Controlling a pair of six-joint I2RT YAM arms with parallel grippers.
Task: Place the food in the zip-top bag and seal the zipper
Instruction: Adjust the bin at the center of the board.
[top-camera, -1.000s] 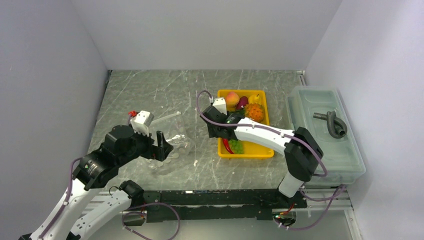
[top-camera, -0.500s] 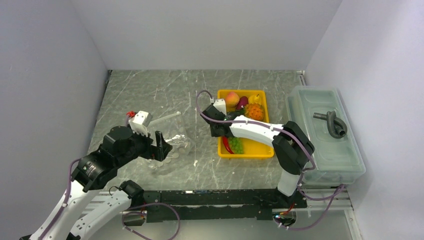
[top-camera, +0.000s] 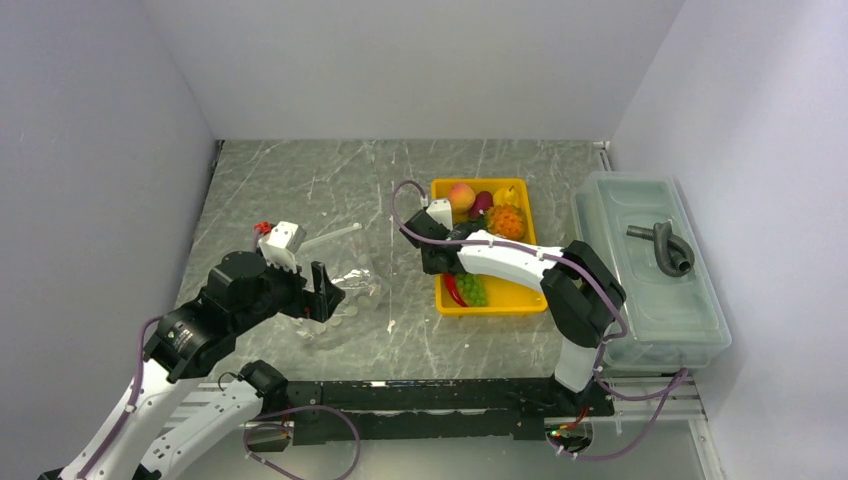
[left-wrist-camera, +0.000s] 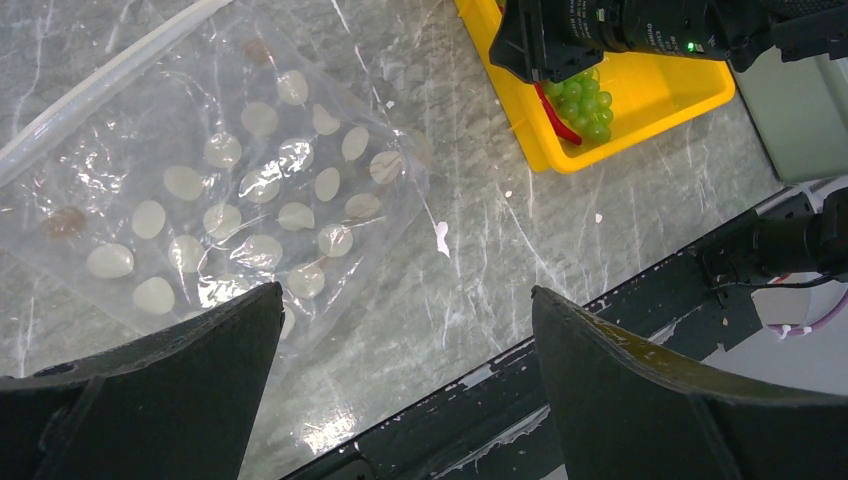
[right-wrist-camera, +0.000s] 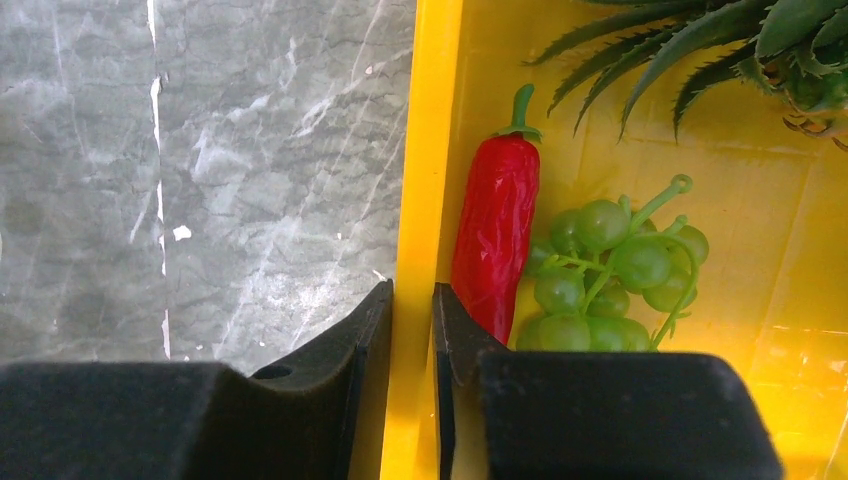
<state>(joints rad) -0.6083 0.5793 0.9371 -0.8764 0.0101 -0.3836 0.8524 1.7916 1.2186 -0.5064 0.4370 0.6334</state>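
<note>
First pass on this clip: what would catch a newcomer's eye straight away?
The bright yellow tray right of centre on the table, with the right gripper pinching its left rim, jaws beside the red chilli and green grapes. To its left, the polka-dot zip-top bag lies beneath the open left gripper.

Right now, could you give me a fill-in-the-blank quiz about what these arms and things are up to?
The right gripper is shut on the rim of the ____ tray. The left gripper hangs ____ above the dotted bag. Beside the green grapes lies a ____ chilli.
Missing words: yellow, open, red.
</note>
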